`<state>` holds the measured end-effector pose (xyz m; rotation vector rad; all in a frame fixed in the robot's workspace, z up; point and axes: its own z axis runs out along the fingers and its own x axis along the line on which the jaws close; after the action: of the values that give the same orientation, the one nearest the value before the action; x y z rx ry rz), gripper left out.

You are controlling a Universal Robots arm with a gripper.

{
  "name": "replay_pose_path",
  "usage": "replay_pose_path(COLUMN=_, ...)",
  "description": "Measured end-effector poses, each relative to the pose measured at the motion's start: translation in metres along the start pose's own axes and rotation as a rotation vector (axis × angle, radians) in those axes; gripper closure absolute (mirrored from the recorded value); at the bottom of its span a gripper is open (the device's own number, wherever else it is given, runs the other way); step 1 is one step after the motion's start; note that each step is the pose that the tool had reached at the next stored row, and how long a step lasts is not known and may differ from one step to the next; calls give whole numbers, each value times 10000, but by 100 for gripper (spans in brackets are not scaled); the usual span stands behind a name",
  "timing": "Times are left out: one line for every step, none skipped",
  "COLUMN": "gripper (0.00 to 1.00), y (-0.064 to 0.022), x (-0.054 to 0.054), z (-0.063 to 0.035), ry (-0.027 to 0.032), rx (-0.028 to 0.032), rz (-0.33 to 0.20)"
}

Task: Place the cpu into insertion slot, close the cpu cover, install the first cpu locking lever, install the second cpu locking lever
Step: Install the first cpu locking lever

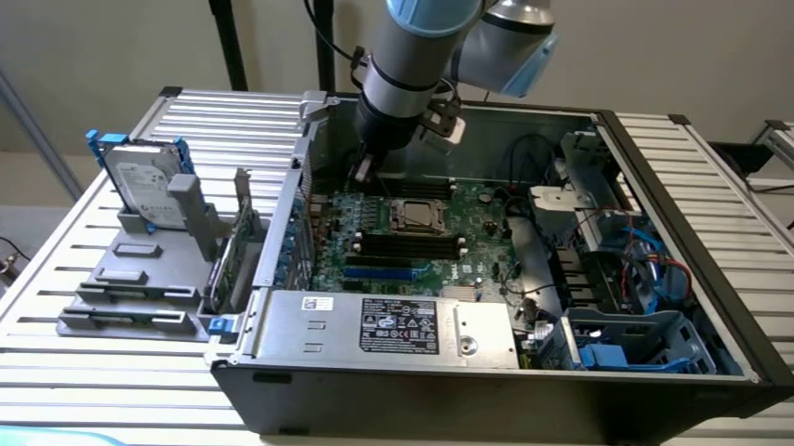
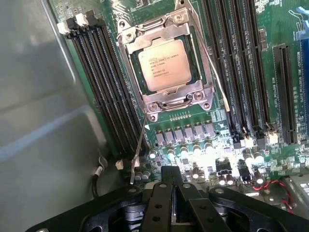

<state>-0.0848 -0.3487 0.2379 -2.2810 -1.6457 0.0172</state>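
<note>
- The tool (image 2: 175, 192) is shut tight and holds nothing.
- It hangs over the green board (image 2: 285, 152) inside the open case (image 1: 496, 400). In the exterior view it is a little to the left of the slot (image 2: 129, 67).
- The cpu (image 2: 163, 65) lies flat in the slot.
- The cover (image 2: 149, 33) is down over the cpu, like a frame around it.
- One thin lever (image 2: 139, 145) sticks out from a corner of the slot toward the tool. Its tip is near the tool but not touching it.
- The other lever (image 2: 213, 67) runs along the right side of the slot in the wrist view. It looks like it is not hooked down, but that is hard to tell.
- Long black memory slots (image 2: 104, 82) lie on both sides of the slot.
- The case sits on a bench (image 1: 74, 372). A grey drive (image 1: 143, 181) stands beside it.
</note>
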Motion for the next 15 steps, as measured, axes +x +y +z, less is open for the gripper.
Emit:
replay_pose_path(gripper=89, y=-2, x=-1, z=0, ry=31, rx=10, rz=70)
replay_pose_path(gripper=89, y=-4, x=-2, z=1, ry=69, rx=17, rz=134)
replay_pose_path(gripper=89, y=-7, x=-2, z=2, ry=118, rx=25, rz=193)
replay_pose_path(gripper=89, y=-10, x=-4, z=2, ry=180, rx=35, rz=247)
replay_pose_path(gripper=89, y=-13, x=-5, z=3, ry=251, rx=49, rz=294)
replay_pose_path(gripper=89, y=-17, x=-6, z=3, ry=333, rx=66, rz=339)
replay_pose_path(gripper=89, y=-20, x=-7, z=4, ry=419, rx=82, rz=382)
replay_pose_path(gripper=89, y=-23, x=-8, z=5, ry=502, rx=96, rz=428)
replay_pose_path(gripper=89, y=-27, x=-10, z=5, ry=580, rx=111, rz=477)
replay_pose_path(gripper=89, y=-30, x=-11, z=6, ry=665, rx=123, rz=535)
replay_pose_path(gripper=89, y=-32, x=-12, z=7, ry=741, rx=131, rz=590)
replay_pose_path(gripper=89, y=-35, x=-13, z=8, ry=814, rx=139, rz=649)
replay_pose_path(gripper=89, y=-38, x=-14, z=8, ry=883, rx=144, rz=713)
replay_pose_path(gripper=89, y=-40, x=-14, z=9, ry=953, rx=146, rz=781)
replay_pose_path(gripper=89, y=-42, x=-15, z=9, ry=1016, rx=146, rz=853)
